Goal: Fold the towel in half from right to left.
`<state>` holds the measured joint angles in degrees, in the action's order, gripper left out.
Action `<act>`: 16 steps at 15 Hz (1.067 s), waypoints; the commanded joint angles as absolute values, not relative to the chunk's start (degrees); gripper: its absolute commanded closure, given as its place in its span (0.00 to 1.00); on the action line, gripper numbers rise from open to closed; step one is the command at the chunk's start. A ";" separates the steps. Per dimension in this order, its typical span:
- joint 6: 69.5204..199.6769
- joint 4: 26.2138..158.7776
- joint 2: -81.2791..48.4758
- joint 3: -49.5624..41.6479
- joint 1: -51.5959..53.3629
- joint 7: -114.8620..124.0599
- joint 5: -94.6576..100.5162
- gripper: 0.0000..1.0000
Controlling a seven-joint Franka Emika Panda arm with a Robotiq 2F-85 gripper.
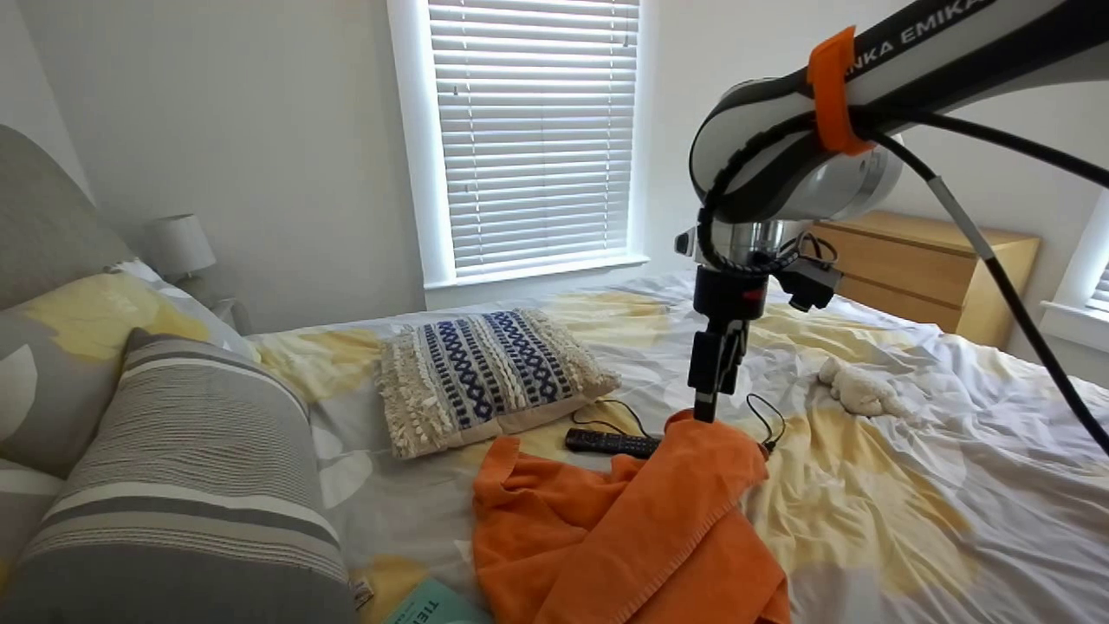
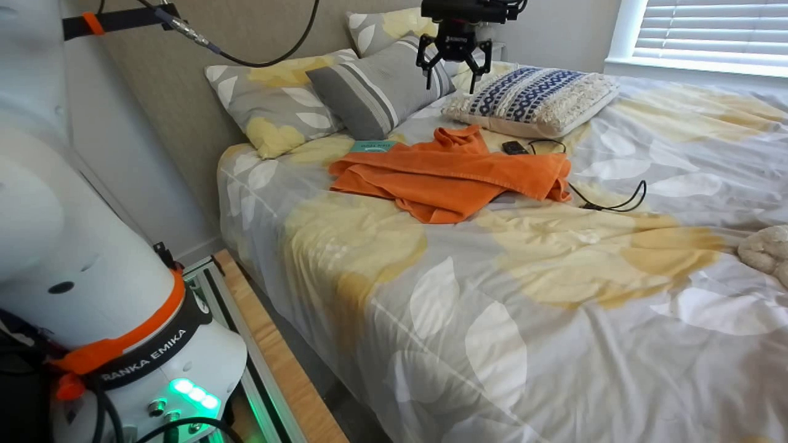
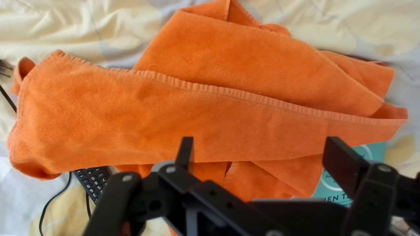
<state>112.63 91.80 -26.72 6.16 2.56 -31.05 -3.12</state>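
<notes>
The orange towel [image 1: 641,537] lies rumpled on the bed in both exterior views [image 2: 443,175]. In the wrist view, the towel [image 3: 197,124] shows a long flap with a stitched hem lying across other layers, with loose corners at the top and right. My gripper [image 2: 450,88] is open and empty, its two fingers spread wide and hanging above the towel. In an exterior view the gripper [image 1: 706,407] is seen edge-on, one fingertip overlapping the towel's far edge in the picture. In the wrist view the open fingers [image 3: 259,147] straddle the flap's lower edge without holding cloth.
A black remote [image 1: 611,443] and a dark cable [image 2: 609,208] lie beside the towel. A teal booklet [image 3: 338,186] is partly under it. The patterned pillow [image 1: 489,368], a grey striped pillow [image 1: 186,485] and a plush toy [image 1: 859,390] rest on the bedsheet [image 2: 554,258].
</notes>
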 commanded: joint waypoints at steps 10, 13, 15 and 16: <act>120.89 96.90 -30.24 4.27 -8.95 -29.24 -15.91 0.00; 129.41 100.57 -31.07 3.43 -12.71 -29.04 -19.43 0.00; 135.91 102.45 -32.14 3.42 -14.83 -29.68 -21.52 0.00; 131.35 100.00 -31.88 3.68 -14.11 -29.74 -18.63 0.00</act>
